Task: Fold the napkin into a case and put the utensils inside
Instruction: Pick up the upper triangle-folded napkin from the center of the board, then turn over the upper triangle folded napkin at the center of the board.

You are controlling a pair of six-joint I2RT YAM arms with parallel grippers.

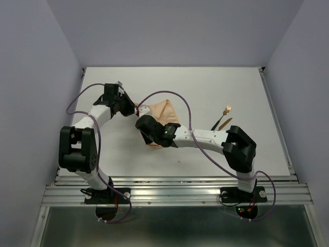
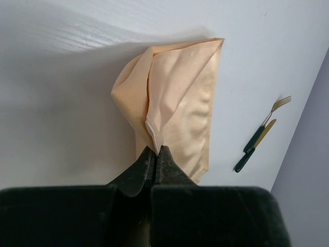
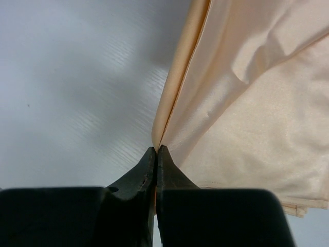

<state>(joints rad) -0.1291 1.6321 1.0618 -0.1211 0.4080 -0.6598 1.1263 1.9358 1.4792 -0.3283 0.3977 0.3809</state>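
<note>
Right of the napkin (image 1: 164, 110), utensils (image 1: 223, 119) diagonal, heads far-right.

1. Top view: soft, even overhead light. The white table (image 1: 231, 87) is bright with no glare, and the arms cast faint shadows.
2. Left wrist view: a broad grey shadow lies across the table's upper left. The napkin (image 2: 180, 103) is sharp with a mild sheen.
3. Right wrist view: the right gripper fingers (image 3: 134, 177) are dark and slightly blurred.
</note>
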